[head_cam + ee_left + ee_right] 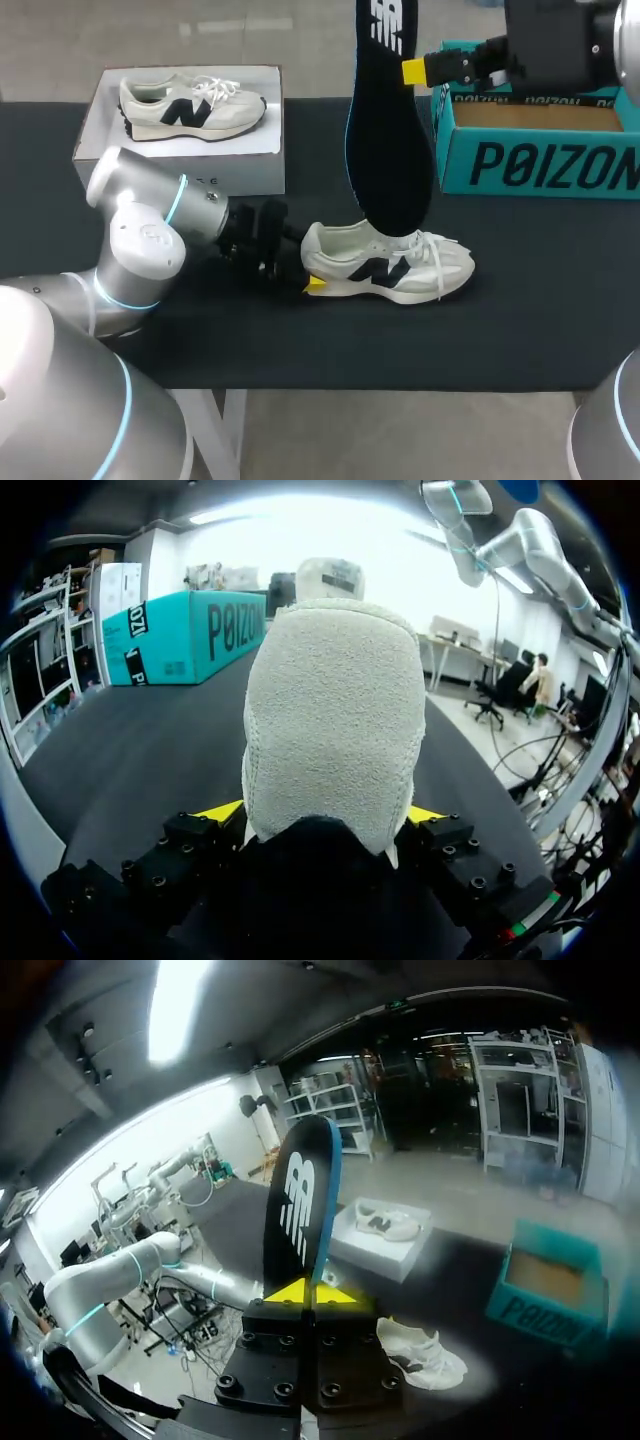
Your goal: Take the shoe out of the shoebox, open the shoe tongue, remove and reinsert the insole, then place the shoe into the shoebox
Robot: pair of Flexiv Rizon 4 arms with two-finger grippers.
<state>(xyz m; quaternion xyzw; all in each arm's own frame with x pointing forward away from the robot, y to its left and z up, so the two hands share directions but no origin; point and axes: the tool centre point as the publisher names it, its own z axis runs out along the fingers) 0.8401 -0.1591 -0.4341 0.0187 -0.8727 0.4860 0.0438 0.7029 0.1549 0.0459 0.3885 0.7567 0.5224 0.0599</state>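
Trouble, as we judge it, lies mostly with the insole. Our right gripper pinches it by one edge near its upper end, so it hangs nearly upright over the table with its lower end well above the shoe. Our left gripper is clamped on the shoe's heel, a yellow tip on each side. The shoe rests on its sole near the middle of the table, toe pointing away from that gripper, well apart from the teal shoebox. A grip so far from the free end gives little control there: the insole could buckle, snag on the tongue or laces, or twist in the pinch and slide out. A downward push off line could also lever the shoe about its heel hold, tipping it or dragging it loose.
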